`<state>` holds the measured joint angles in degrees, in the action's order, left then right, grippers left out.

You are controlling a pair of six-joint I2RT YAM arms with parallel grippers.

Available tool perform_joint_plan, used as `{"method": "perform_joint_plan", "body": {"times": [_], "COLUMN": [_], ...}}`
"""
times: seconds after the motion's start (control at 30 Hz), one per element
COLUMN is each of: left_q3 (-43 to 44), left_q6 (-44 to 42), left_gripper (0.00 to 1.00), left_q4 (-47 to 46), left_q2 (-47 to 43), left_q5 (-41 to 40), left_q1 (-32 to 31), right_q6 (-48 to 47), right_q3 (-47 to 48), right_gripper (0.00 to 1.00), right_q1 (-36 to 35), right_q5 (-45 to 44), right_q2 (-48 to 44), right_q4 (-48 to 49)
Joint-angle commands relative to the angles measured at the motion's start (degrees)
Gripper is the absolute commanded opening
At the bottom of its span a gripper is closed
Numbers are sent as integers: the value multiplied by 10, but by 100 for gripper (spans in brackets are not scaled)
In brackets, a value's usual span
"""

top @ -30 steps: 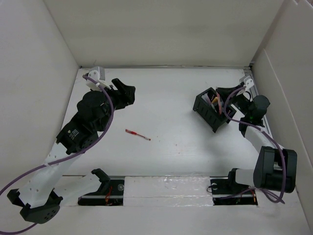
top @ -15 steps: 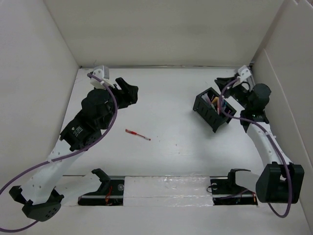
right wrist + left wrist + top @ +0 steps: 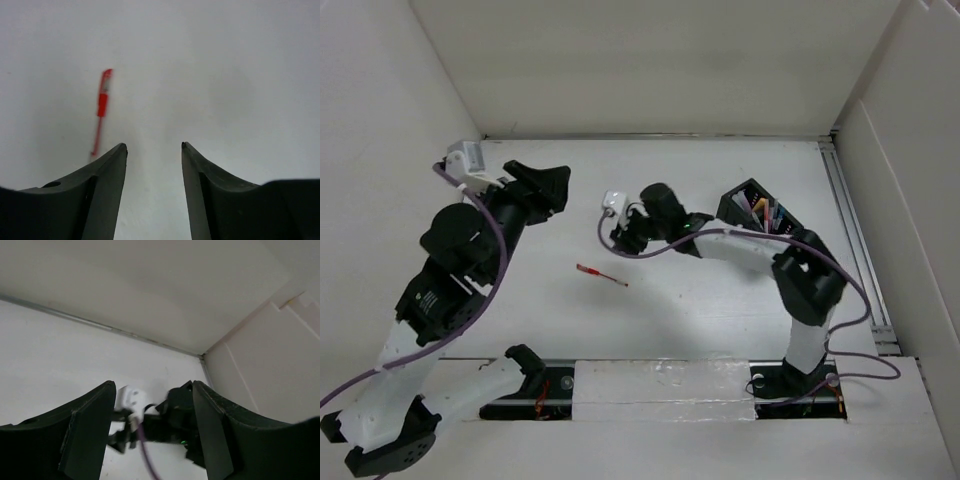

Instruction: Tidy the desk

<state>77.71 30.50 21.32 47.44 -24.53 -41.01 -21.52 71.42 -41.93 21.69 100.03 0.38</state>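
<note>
The desk is a white surface with a single red pen lying left of centre. My right arm reaches across to the left, and its gripper hangs open just above and to the right of the pen. In the right wrist view the pen lies ahead and left of the open, empty right gripper. My left gripper is at the back left, open and empty. In the left wrist view the left gripper frames the right arm's wrist.
A black slotted pen holder with several pens stands at the back right, behind the right arm's forearm. A metal rail runs along the right edge. White walls close the left, back and right sides.
My right arm has swung from the pen holder across to the middle, over the red pen, and its jaws have opened. The left arm has drawn back to the left.
</note>
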Motion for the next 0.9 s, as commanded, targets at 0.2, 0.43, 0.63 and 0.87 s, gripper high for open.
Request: {"method": "perform_joint_plan", "body": {"times": [0.2, 0.43, 0.63, 0.87], "left_q3": [-1, -16, -21, -31], "left_q6": [8, -2, -15, -26], "left_gripper": [59, 60, 60, 61], "left_q4": [40, 48, 38, 21], "left_q2": [-69, -90, -92, -81], "left_q5": [-43, -61, -65, -57], "left_q1": [2, 2, 2, 2], "right_q6": [33, 41, 51, 74], "right_q3": [217, 252, 273, 173], "right_gripper": [62, 56, 14, 0], "right_q1": [-112, -112, -117, -103], "right_q5": [-40, -38, -81, -42], "right_q2": [232, 296, 328, 241], "right_q4": [-72, -83, -121, -10]}}
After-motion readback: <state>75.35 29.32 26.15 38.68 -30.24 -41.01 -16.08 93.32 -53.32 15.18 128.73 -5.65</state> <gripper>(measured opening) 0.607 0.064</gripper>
